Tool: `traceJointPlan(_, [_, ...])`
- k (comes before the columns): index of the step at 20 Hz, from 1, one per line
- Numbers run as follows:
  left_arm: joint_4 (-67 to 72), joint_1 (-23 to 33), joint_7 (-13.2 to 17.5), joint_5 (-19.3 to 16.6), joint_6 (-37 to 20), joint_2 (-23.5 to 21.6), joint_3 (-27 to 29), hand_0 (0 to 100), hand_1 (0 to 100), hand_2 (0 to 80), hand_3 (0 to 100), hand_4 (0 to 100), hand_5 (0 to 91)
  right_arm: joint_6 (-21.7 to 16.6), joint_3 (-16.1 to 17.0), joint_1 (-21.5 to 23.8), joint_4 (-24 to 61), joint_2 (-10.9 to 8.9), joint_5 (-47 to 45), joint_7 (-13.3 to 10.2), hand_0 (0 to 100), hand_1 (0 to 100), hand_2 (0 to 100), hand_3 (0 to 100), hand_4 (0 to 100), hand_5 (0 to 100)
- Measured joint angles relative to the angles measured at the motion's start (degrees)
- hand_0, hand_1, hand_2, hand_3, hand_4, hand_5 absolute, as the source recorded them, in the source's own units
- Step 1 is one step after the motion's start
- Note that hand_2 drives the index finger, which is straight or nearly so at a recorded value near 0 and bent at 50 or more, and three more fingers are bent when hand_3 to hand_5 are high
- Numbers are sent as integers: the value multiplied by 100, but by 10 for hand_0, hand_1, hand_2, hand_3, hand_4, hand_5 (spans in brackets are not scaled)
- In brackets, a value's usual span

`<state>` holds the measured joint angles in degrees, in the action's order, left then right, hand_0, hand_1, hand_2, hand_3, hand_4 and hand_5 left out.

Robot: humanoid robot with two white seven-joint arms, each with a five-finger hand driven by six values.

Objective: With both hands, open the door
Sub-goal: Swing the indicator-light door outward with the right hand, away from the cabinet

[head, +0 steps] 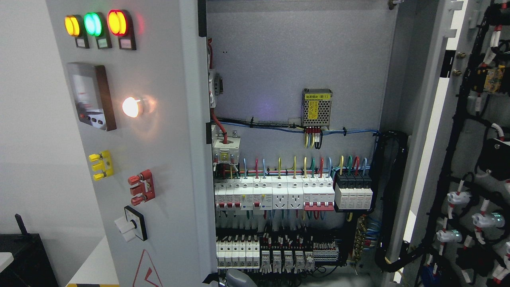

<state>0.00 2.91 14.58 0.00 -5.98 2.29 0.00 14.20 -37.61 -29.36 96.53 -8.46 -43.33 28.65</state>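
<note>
The left door (159, 159) stands ajar, carrying three lit lamps (95, 24) and a red warning triangle (146, 271). The right door (474, 167) is swung wide, wiring exposed; behind, breakers (275, 195) and a yellow-labelled power supply (316, 107), print unreadable; gripper fingers show at the bottom edge

We face an open electrical cabinet. Its left door (159, 159) swings toward us, carrying three lit lamps (95, 24) in amber, green and red, a small meter (92, 96), a glowing white lamp (131, 107), yellow (101, 165) and red (142, 187) terminals, and a rotary switch (131, 229). Inside, a row of white circuit breakers (275, 193) sits below a mesh-cased power supply (317, 107). The right door (470, 167) stands open, showing black wiring (442, 191). A grey rounded shape (239, 278) pokes up at the bottom edge.
</note>
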Motion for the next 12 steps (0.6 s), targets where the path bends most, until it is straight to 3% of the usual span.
traceJointPlan(12, [0,0,0,0,0,0,0,0,0,0,0,31,0,-21,-389,23,196,141,3,18,106,0,0,0,0,0])
